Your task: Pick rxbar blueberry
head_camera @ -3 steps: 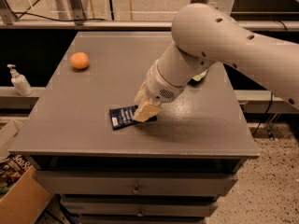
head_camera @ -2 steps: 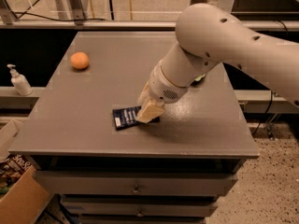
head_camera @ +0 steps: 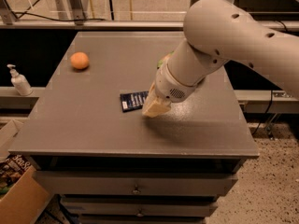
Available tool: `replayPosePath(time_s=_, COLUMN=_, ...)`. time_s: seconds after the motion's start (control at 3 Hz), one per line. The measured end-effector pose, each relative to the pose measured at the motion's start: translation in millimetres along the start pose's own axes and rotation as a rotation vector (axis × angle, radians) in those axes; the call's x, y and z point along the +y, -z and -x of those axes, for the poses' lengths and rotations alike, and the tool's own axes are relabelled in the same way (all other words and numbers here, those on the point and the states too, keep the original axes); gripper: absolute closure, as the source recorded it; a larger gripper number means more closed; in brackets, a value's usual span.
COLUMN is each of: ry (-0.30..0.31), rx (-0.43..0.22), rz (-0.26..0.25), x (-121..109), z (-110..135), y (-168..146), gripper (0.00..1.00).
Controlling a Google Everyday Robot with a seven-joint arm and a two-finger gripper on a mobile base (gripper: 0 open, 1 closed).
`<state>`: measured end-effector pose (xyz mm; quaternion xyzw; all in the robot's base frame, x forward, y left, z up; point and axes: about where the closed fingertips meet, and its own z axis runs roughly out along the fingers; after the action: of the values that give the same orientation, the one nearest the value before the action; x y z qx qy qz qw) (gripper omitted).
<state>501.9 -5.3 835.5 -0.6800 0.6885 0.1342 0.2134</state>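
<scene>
The rxbar blueberry point(head_camera: 132, 100) lies flat near the middle of the grey table point(head_camera: 84, 129), well apart from the orange point(head_camera: 79, 60). Your gripper point(head_camera: 155, 106) is low at the right end of the bar and seems to touch it. I judge that the step in hand is the grasp. Because the bar is thin and flat, stay close to the table surface, take the wrapper at its short end, and lift only when the hold is sure. Whether the gripper is spread or pinching the wrapper, I cannot tell.
</scene>
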Motion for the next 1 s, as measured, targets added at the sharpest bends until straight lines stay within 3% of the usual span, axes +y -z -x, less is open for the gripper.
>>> replayPosePath(time_s=0.33, ry=0.001, rx=-0.005, rz=-0.002, x=1.5, z=2.7, y=4.2, gripper=0.82)
replayPosePath(time_s=1.0, ry=0.02, rx=-0.053, rz=-0.011, x=5.2, z=10.6, y=12.2, gripper=0.37)
